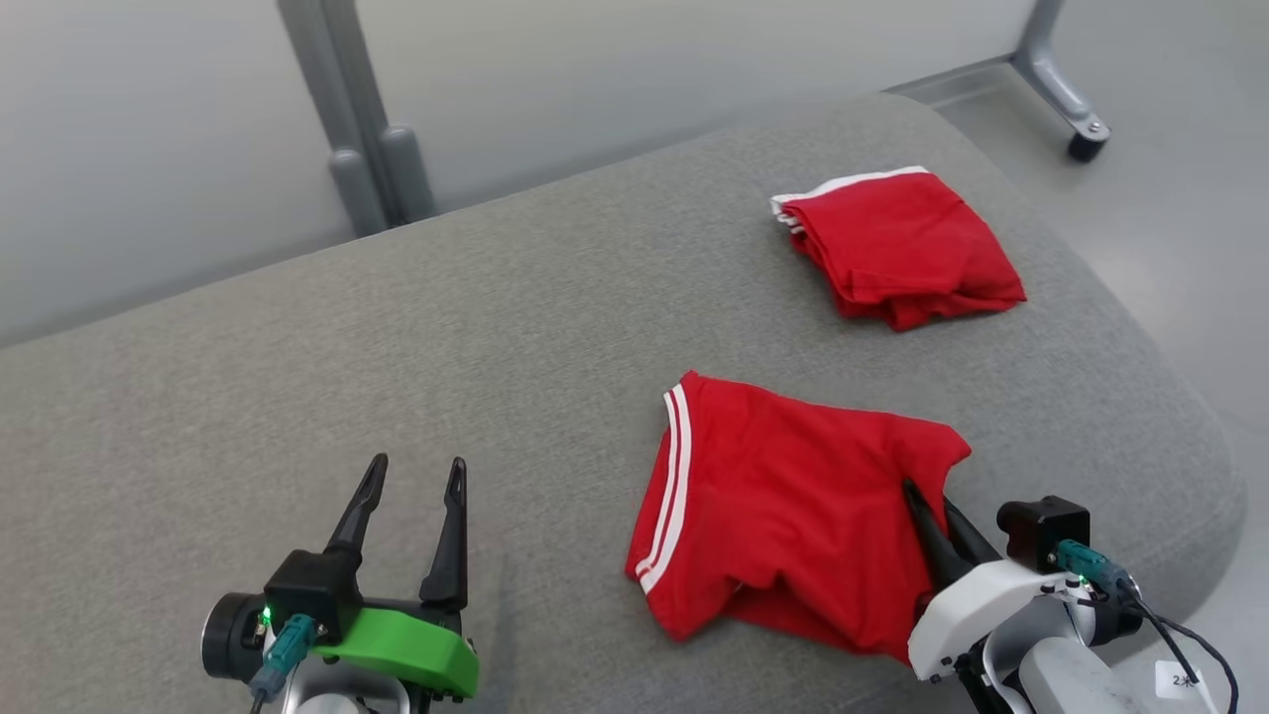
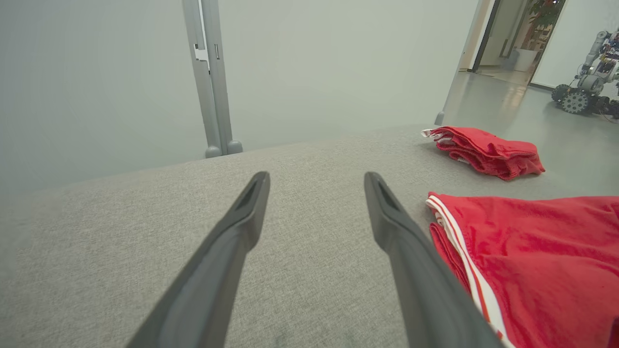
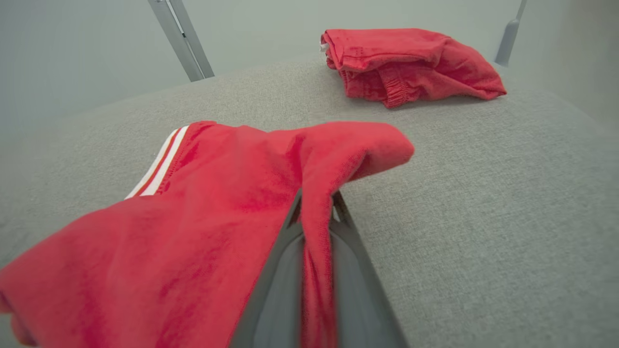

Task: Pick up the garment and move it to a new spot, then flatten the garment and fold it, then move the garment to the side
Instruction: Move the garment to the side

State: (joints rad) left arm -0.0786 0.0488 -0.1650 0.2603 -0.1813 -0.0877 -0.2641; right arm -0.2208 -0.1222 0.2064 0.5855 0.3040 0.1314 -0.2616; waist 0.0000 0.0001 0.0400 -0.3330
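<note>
Two red pieces of clothing lay on the grey cushion [image 1: 446, 347]: the garment [image 1: 793, 506] near the front edge on the robot's right, white stripes along its left hem, and a second folded bundle [image 1: 902, 248] farther back and to the right, well apart from it. Nothing lay between the two, and the wide stretch of cushion on the left was bare fabric. Of the two grippers, the right gripper [image 1: 927, 494] had its jaws pinched narrow on the garment's right-hand corner, and the left gripper [image 1: 417, 466] hung over the cushion with its jaws wide and nothing between them, just left of the striped hem. Behind the cushion stood two grey posts [image 1: 372, 149] side by side against a pale wall, and one frame leg on a black caster [image 1: 1086, 144] stood at the far right on the floor. The right wrist view showed what the head view could not: a fold of cloth lifted off the cushion and drawn down between the two fingers. The left wrist view alone reached past the bundle to an open doorway [image 2: 512, 38] and one other wheeled robot [image 2: 587, 82] parked on the floor.
</note>
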